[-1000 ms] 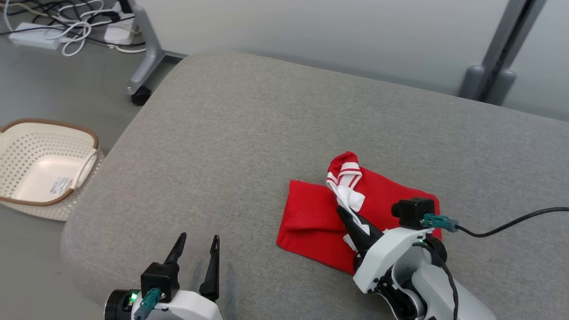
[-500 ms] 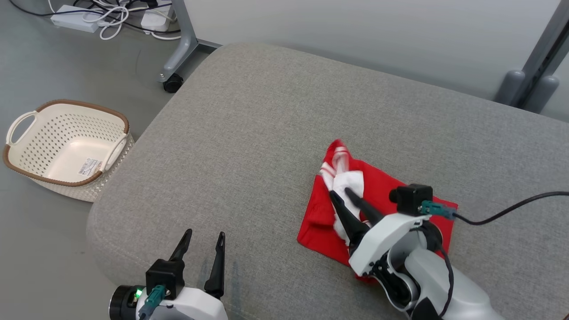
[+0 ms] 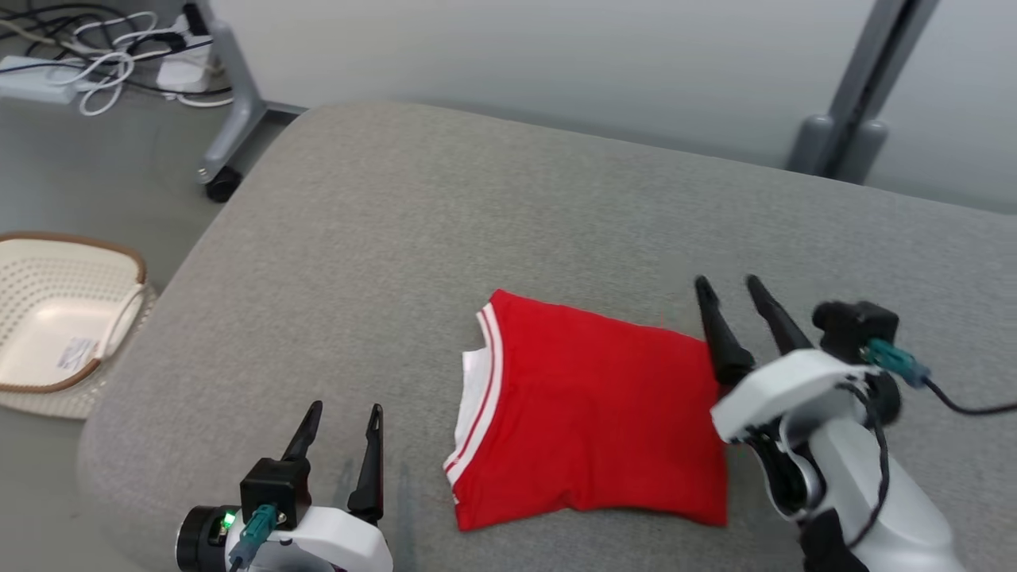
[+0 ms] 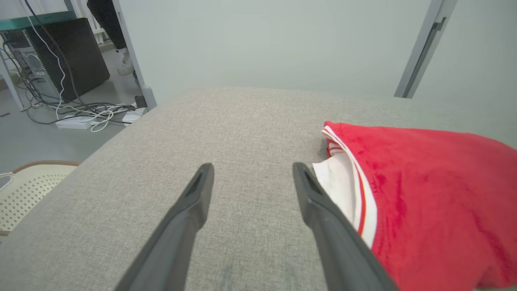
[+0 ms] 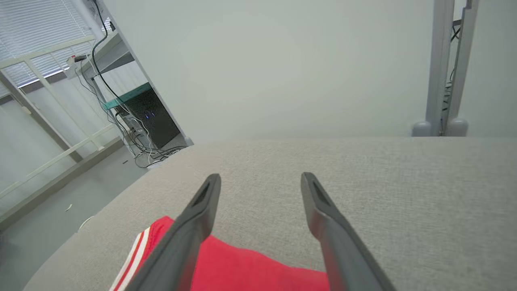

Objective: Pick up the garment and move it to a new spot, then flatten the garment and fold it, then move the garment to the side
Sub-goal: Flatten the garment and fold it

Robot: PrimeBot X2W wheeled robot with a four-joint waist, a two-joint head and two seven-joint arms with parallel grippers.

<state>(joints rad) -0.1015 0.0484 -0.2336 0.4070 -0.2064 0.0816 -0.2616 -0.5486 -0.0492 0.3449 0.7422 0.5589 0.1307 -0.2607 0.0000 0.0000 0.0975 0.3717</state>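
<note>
right gripper just lets go of the garment, now lying folded flat on the grey cushion at its 8 o'clock, left gripper spread too, so only the sideways move looks left.

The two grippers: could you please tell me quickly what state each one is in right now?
Left gripper: open, holding nothing.
Right gripper: open, holding nothing, by the right edge of the garment.

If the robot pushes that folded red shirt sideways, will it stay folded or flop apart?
Likely floppy: the garment is thin cloth lying in soft layers. Pushed, it may bunch rather than slide, since the grey cushion looks coarsely woven.
</note>
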